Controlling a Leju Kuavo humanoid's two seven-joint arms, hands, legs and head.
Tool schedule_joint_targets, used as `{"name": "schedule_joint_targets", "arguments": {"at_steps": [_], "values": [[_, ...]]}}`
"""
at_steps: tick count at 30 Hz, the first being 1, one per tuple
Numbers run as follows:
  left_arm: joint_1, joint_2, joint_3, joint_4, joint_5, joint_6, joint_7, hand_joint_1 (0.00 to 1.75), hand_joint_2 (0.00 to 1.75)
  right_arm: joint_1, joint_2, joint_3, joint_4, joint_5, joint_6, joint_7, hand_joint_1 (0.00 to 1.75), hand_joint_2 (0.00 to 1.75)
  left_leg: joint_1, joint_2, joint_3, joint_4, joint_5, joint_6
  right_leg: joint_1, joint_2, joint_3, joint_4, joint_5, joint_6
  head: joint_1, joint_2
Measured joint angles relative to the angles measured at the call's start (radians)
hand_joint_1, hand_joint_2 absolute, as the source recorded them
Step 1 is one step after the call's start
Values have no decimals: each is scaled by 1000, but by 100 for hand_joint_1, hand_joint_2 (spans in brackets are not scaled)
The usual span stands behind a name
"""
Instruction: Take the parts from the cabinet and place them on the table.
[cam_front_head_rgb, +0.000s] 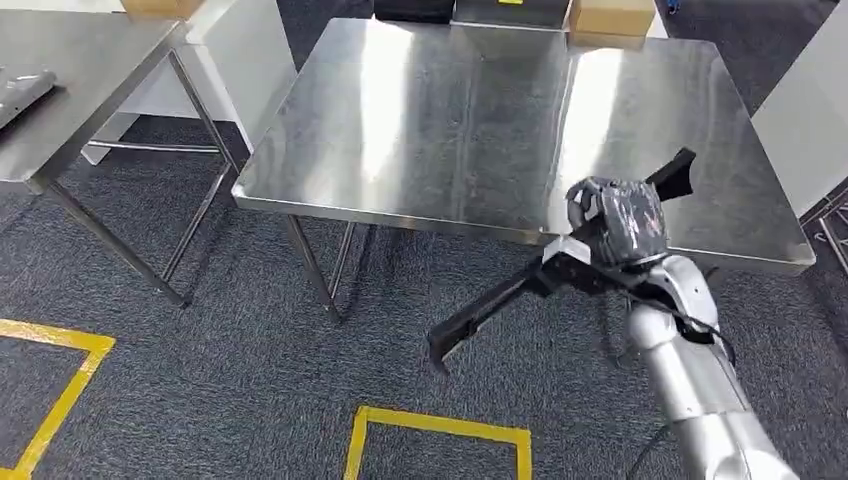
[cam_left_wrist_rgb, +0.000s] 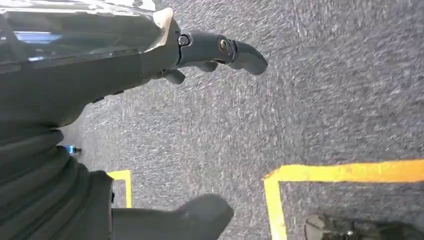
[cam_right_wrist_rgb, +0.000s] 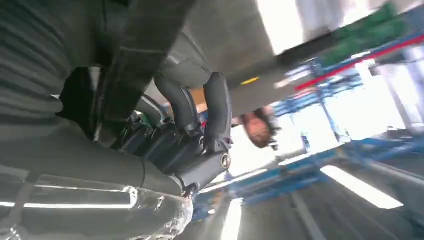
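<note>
My right hand grips a long black part near its middle. The part slants from a forked end over the steel table's near right edge down to a hooked end hanging over the carpet in front of the table. In the right wrist view dark fingers wrap round the black part. My left hand hangs over the grey carpet with its fingers spread apart and nothing in it.
A second steel table stands at the far left with a grey object on it. Cardboard boxes sit behind the main table. Yellow floor tape marks the carpet. A person appears in the right wrist view.
</note>
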Motion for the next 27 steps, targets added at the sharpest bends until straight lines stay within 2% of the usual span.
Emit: {"name": "schedule_joint_targets", "arguments": {"at_steps": [1,2,3,4,5,6,7,8,9,10,11,12,13,14,15,20,24,27], "values": [[0,1,3,0,-3,2,-11,0,175,-48,8,9,44,34,-20,10,175,175,3,8,-3,7,-4,-4,-11,-5,2,-3,4,-7,1,0],[-1,-2,4,0,-6,3,-24,0,175,-90,10,18,82,66,-40,19,175,175,-3,54,-11,30,-19,-10,-8,-7,4,-3,5,-12,-2,0],[-5,-1,6,0,-8,6,-37,0,175,-131,16,31,129,100,-66,32,175,175,1,88,-40,89,-53,-17,-6,-12,5,-3,4,-20,-13,0],[-10,-1,11,0,-8,7,-49,0,175,-168,20,43,174,132,-87,46,175,175,4,104,-80,168,-89,-22,-1,-17,6,-3,3,-22,-12,0],[-13,-2,15,0,-8,8,-58,0,175,-199,25,54,216,154,-102,60,175,175,6,112,-122,246,-119,-24,2,-22,6,-3,2,-23,-13,0],[-15,-3,18,0,-8,8,-66,0,175,-225,31,64,255,165,-110,71,175,175,7,115,-151,296,-129,-24,3,-27,6,-2,1,-24,-13,0],[-15,-5,22,0,-8,9,-71,0,175,-247,37,70,288,171,-111,77,175,175,7,115,-159,302,-119,-23,6,-30,7,-2,0,-25,-13,0],[-15,-5,26,0,-8,11,-77,0,175,-269,44,74,314,174,-112,87,175,175,7,116,-146,269,-91,-19,8,-33,8,-2,-1,-27,-13,0],[-15,-4,30,0,-7,16,-85,0,175,-297,49,77,342,181,-114,96,175,175,5,116,-110,192,-45,-9,11,-35,10,-2,-3,-28,-13,0],[-17,-3,35,-1,-4,20,-91,0,175,-325,53,80,365,185,-115,105,175,175,1,118,-65,100,-1,5,13,-37,12,-3,-4,-29,-13,0],[-18,0,40,-1,-4,24,-94,0,175,-353,56,81,389,190,-117,110,175,175,-9,125,-30,26,21,22,11,-39,12,-3,-5,-30,-13,0],[-21,0,44,-1,-4,27,-97,0,175,-382,56,82,416,195,-117,116,175,175,-12,133,-21,15,9,25,23,-42,9,-4,-7,-25,-13,0],[-21,0,46,-1,-4,31,-101,0,175,-400,56,82,436,196,-117,119,175,175,-16,132,-22,11,11,24,21,-46,9,-5,-9,-23,-12,0],[-19,-1,48,-2,-4,34,-114,0,175,-415,54,82,456,195,-117,121,175,175,-13,129,-20,6,17,10,29,-49,8,-1,-14,-27,-11,0],[-16,-1,52,-2,-4,38,-126,0,175,-429,48,82,477,196,-117,120,175,175,-15,128,-19,7,13,4,25,-51,8,-3,-14,-26,-12,0],[-17,-2,65,-2,-4,46,-144,0,175,-464,45,83,540,207,-124,125,175,175,-19,121,-19,7,11,8,23,-54,14,-12,-13,-23,-11,0],[-20,-4,74,-2,-4,37,-163,0,175,-486,30,82,600,256,-165,243,175,175,-20,118,-19,7,10,14,22,-57,15,-15,-12,-21,-11,0],[-20,-5,82,-2,-4,45,-180,0,175,-505,4,69,637,267,-183,285,175,175,-22,117,-19,7,11,16,22,-58,16,-17,-11,-18,-11,0]]}}
